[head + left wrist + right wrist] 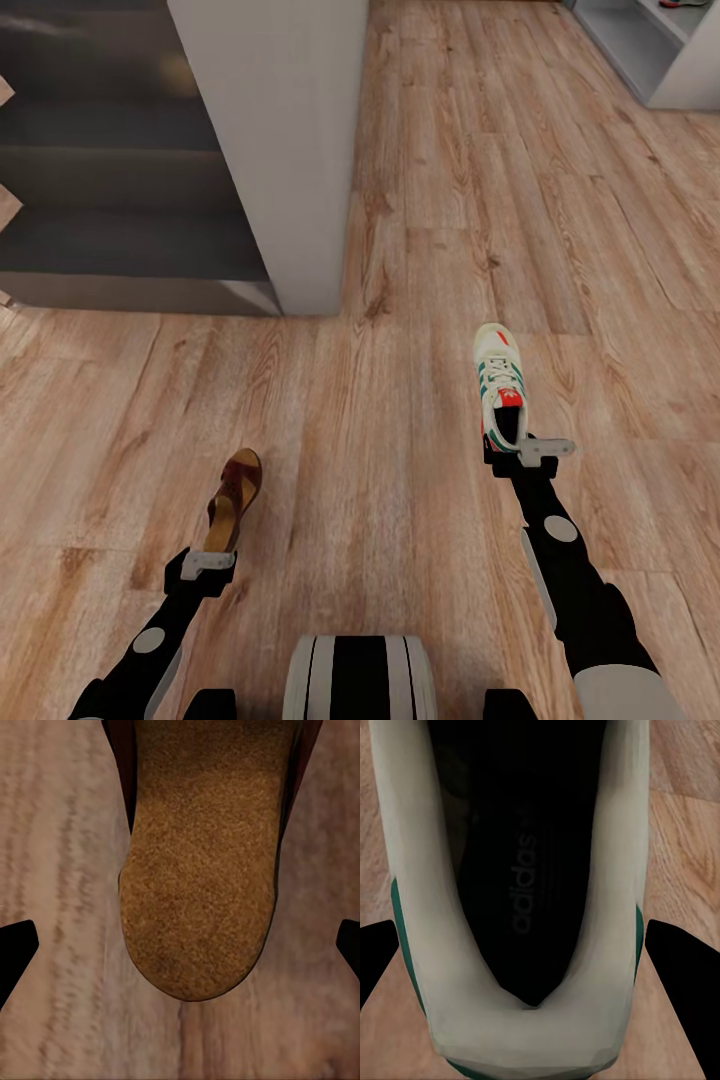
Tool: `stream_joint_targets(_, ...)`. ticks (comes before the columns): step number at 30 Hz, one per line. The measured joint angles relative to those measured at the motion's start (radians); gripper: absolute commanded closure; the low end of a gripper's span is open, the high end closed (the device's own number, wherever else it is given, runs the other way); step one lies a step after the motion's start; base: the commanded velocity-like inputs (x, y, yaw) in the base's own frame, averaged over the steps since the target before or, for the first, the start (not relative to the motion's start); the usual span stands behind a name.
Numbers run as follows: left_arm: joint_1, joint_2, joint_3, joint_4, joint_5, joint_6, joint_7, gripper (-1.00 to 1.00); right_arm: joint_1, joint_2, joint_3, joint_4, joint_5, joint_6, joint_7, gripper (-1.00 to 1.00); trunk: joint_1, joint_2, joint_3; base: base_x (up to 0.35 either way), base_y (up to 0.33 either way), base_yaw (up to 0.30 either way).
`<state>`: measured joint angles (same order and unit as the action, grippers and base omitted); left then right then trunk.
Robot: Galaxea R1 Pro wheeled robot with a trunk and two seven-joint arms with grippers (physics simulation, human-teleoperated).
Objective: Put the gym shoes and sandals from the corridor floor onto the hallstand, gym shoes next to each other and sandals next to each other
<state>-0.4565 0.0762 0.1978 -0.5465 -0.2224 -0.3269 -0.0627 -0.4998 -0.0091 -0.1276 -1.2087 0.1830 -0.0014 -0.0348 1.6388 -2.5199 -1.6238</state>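
A white gym shoe (499, 385) with green stripes and a red tongue patch points away from me above the corridor floor (420, 200). My right gripper (522, 452) is at its heel. In the right wrist view its fingertips (679, 967) sit against both sides of the gym shoe's heel (521, 1020), shut on it. A brown sandal (234, 497) lies to the left, its heel at my left gripper (206, 563). In the left wrist view the sandal's tan footbed (199, 885) lies between the fingertips (15, 949), floor showing on both sides; this gripper is open. The hallstand (690, 70) stands at the far right.
A white wall corner (285, 150) juts out ahead on the left, with dark steps (120, 190) beside it. A red-edged object (686, 3) lies on the hallstand's top. My base (360, 678) shows at the near edge. Wood floor stretches from the shoes to the hallstand.
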Motion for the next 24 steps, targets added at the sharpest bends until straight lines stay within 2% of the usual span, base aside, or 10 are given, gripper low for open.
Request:
stream_joint_targets(11, 0.0, -0.001, -0.001, 0.0, 0.0, 0.0, 0.0, -1.0, 0.0, 0.0, 0.0, 0.0, 0.0, 0.0, 0.0, 1.0, 0.0, 0.0, 0.0, 0.089, 0.002, 0.0)
stream_joint_targets(24, 0.001, -0.001, -0.003, -0.001, 0.0, 0.0, -0.001, -1.0, 0.0, 0.0, 0.0, -0.002, 0.0, 0.0, 0.0, 1.0, 0.0, 0.0, 0.0, 0.006, 0.0, 0.0)
